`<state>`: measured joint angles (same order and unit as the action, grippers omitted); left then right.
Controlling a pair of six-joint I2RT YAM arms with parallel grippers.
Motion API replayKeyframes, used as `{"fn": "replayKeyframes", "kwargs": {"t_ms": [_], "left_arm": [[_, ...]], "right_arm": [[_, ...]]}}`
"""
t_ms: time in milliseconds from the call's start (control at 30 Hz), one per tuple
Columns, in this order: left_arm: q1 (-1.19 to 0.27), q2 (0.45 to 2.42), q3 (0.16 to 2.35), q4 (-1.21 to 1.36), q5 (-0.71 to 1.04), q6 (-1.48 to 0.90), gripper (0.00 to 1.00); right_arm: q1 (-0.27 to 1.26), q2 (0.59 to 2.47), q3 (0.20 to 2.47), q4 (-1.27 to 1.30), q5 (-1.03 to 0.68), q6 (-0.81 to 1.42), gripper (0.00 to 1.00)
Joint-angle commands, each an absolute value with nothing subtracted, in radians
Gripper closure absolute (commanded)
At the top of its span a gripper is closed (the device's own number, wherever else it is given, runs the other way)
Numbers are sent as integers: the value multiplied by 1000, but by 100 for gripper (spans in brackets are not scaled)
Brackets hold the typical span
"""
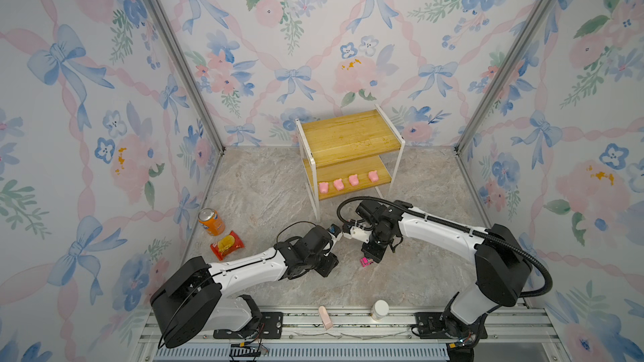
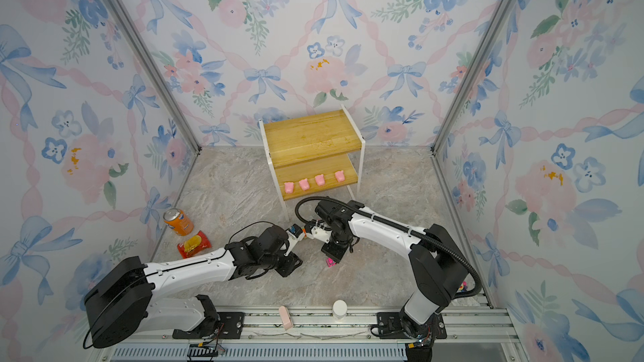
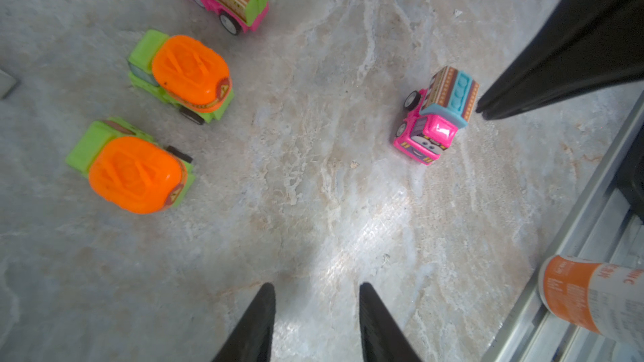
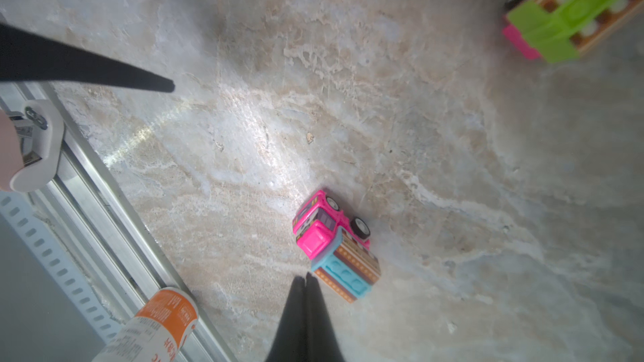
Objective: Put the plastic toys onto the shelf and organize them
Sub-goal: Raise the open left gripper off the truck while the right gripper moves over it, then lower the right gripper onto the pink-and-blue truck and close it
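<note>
1. While the shelf, far middle, holds four pigs below, its top board is bare.
2. The right gripper, closed on nothing, should spread its jaws and straddle the pink-and-teal car just beside it on the tabletop.
3. The left gripper: jaws a little apart, empty.

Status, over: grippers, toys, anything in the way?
Left gripper open, empty. Right gripper shut, empty, beside small pink-and-teal plastic car. Four pale-pink pig figures on lower board of two-tier wooden shelf. Nothing blocking car.

orange can standing | red snack bag just beside it | white bottle, pink block on front rail
</note>
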<state>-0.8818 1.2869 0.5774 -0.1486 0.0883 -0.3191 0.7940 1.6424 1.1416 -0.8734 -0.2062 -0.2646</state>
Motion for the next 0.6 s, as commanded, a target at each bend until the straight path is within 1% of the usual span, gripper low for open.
{"fn": "replayKeyframes", "kwargs": {"t_ms": [0,267,567], "left_arm": [[-875,1263,565,-160,77,-336,59],[-874,1271,565,-161,77,-336,59],[-872,1265,563,-161,74,-338,59]], "right_arm": [[807,1631,1126,-879,-210,-236,100],[807,1591,1111,-883,-213,-227,100],[808,1639,1066,-843,-188,-194,100]]}}
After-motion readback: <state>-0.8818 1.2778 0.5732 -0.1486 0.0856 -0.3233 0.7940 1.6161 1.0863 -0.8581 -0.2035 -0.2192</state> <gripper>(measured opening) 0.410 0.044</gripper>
